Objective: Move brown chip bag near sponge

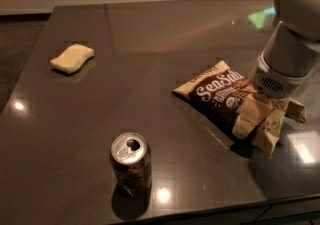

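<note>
The brown chip bag (pixel 218 92) lies flat on the dark table (pixel 150 34), right of the middle, white lettering facing up. My gripper (pixel 256 130) hangs from the grey arm at the right edge and is down over the bag's right end. Its two tan fingers (pixel 244 119) stand apart, open, at the bag's near right edge, and they hide part of that end. The pale-yellow sponge (pixel 72 58) lies far off at the table's left, well apart from the bag.
A brown soda can (pixel 131 161) with a silver top stands upright near the table's front edge, left of the bag. The table's front edge runs just below the can and the gripper. A wall runs behind the table.
</note>
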You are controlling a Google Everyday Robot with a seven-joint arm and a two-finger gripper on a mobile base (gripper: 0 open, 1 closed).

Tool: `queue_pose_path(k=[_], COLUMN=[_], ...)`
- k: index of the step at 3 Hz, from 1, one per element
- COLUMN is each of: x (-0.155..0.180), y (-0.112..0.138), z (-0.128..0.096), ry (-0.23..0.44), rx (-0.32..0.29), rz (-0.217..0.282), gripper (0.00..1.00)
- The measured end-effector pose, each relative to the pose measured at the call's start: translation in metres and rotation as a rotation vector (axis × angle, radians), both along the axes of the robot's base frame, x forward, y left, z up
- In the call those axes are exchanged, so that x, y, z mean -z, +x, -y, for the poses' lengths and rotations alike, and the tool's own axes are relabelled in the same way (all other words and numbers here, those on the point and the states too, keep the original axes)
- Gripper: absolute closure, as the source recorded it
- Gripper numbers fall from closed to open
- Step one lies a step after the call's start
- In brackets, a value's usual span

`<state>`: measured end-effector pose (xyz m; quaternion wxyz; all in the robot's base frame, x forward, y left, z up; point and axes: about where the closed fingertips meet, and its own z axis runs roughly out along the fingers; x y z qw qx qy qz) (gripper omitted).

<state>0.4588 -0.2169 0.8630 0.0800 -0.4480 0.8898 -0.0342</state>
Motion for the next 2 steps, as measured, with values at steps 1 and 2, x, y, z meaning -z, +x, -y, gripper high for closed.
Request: queue_pose_path(k=[1, 2], x=[-0.008, -0.022], y=[0.006, 0.017], z=[-0.003, -0.013], ry=[-0.002, -0.005], rx=[0.000, -0.025], rz=[0.014, 0.035], gripper=[0.37, 0.59])
